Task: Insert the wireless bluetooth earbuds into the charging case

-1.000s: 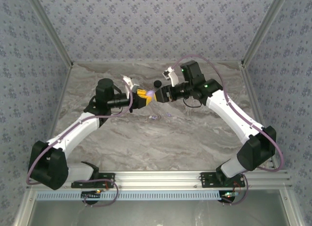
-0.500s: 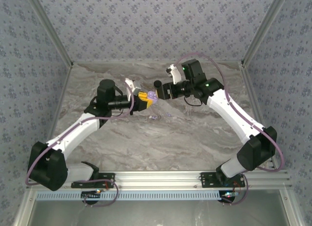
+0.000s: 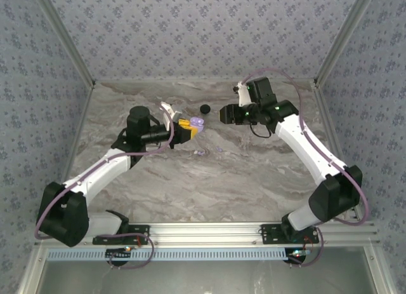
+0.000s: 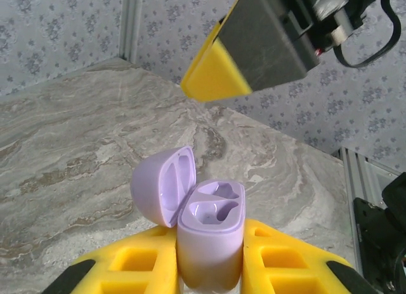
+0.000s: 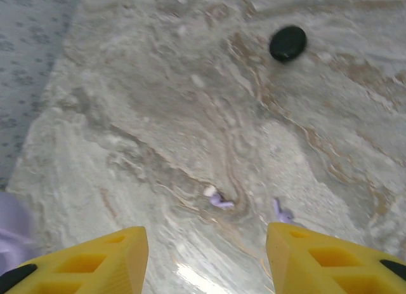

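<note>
The two earbuds (image 3: pixel 200 153) lie loose on the bench (image 3: pixel 190 186), at about 5 o'clock from the case. They sit near each other but do not touch. They have not moved in the last second.

A bit farther back, the left hand (image 3: pixel 188 128) is clamped on the charging case (image 3: pixel 197 123) and holds it up off the bench. In the left wrist view the case (image 4: pixel 210 233) sits tight between the two yellow fingers (image 4: pixel 288 259). Its lid (image 4: pixel 162 186) is tipped back and open, and both little cups inside are empty.

Here is the change. A second ago the right hand (image 3: pixel 225 114) was right up against the case. Now it has pulled away toward 3 o'clock and there is a clear gap between the two. In the right wrist view its fingers (image 5: pixel 82 259) are apart with nothing between them. Between them that view looks down on the earbuds (image 5: pixel 219 200) on the bench.

Farthest back, a black round thing (image 3: pixel 205 108) rests on the bench at about 1 o'clock from the case.

It seems the opening part is done, since the case is open and ready. The right hand is free, so its next job is likely to go down and pick up one earbud. They are tiny, so the pinch has to be neat.
</note>
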Controlling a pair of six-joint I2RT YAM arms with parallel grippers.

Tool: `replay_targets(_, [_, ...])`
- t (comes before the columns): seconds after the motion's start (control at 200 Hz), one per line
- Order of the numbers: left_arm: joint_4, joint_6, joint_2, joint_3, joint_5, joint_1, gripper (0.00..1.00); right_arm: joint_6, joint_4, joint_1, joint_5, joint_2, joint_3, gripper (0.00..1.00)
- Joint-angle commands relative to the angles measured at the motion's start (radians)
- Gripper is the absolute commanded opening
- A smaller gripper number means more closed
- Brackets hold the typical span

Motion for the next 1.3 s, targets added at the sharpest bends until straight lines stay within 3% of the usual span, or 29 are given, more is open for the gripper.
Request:
replay_targets(0.0, [0.072, -0.058, -0.015, -0.020, -0.042, 0.002, 0.23, 0.002, -0.075, 0.002, 0.024, 0.070, -0.025, 0.53])
replay_targets(0.35, [0.022, -0.069, -0.102, -0.084, -0.111, -0.024, 0.23, -0.005, -0.069, 0.038, -0.027, 0.327, 0.007, 0.35])
replay_targets(0.55, [0.015, -0.076, -0.137, -0.115, -0.128, -0.027, 0.23, 0.024, -0.110, 0.081, 0.109, 0.451, 0.087, 0.19])
replay_targets(0.87, [0.006, -0.077, -0.144, -0.122, -0.138, -0.027, 0.23, 0.017, -0.164, 0.105, 0.202, 0.569, 0.184, 0.15])
replay_targets(1.299, [-0.013, -0.070, -0.156, -0.130, -0.138, -0.026, 0.23, 0.012, -0.170, 0.111, 0.199, 0.653, 0.236, 0.09])
